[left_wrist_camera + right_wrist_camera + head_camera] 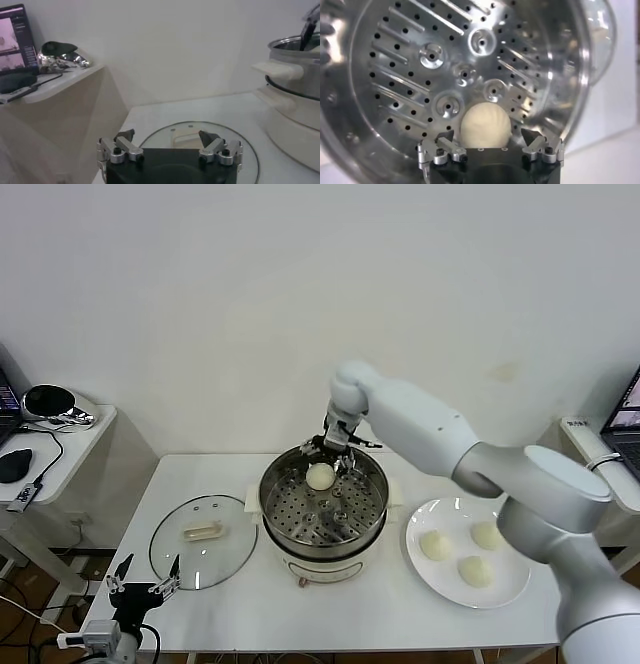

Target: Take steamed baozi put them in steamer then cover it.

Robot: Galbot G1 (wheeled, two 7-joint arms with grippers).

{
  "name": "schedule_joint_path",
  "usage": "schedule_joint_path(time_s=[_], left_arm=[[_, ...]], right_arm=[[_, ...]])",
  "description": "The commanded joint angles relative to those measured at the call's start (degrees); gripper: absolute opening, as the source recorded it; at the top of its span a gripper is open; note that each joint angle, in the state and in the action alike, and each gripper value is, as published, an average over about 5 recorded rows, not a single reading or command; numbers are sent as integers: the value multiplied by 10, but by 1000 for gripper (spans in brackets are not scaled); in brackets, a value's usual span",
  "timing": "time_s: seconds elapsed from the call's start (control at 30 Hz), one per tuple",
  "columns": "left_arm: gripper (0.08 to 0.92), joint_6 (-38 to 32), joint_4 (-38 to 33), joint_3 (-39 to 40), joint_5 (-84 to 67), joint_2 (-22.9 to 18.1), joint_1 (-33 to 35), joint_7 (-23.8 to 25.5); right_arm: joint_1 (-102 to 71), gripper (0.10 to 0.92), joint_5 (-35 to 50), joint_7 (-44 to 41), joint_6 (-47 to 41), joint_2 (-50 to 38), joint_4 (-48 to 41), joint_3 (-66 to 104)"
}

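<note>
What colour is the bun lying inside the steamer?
Cream-white bun on the steamer tray; right wrist view shows it best.

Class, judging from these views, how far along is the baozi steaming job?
Done: one baozi lies on the steamer tray. In hand: nothing; the right gripper hangs open above it, left gripper open, idle. Left: three baozi on the plate, then the glass lid.

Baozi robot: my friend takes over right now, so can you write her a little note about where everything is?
Right gripper: open, over the far side of the steamer, just above one baozi lying on the perforated tray.
Left gripper: open, parked at the table's near left corner by the glass lid.
Three baozi wait on the white plate, right of the steamer.
Done: one bun in.
Left: three buns, then put the lid on.
</note>
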Motion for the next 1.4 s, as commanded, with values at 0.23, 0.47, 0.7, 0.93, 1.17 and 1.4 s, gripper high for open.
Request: schedule_joint_path(time_s=[0.23,0.47,0.7,0.93,1.17,1.4], left_arm=[[823,11,-21,6,-1,5,10,0],[823,19,-36,11,0,9,24,-7],[823,19,-55,13,3,5,39,-6],[823,17,-60,14,6,0,47,-9],[823,20,-67,13,10,-1,47,-9],[823,19,-66,14,14,-6,49,-7]], right_arm=[[150,823,250,-51,-427,-272,254,-72],[107,823,198,-57,-613,-409,372,-69],[-58,823,140,-44,-638,-469,415,34],[-207,823,77,-23,-621,-480,405,129],[-265,823,51,-1,-596,-455,387,141],[-277,823,33,27,-581,-412,352,128]])
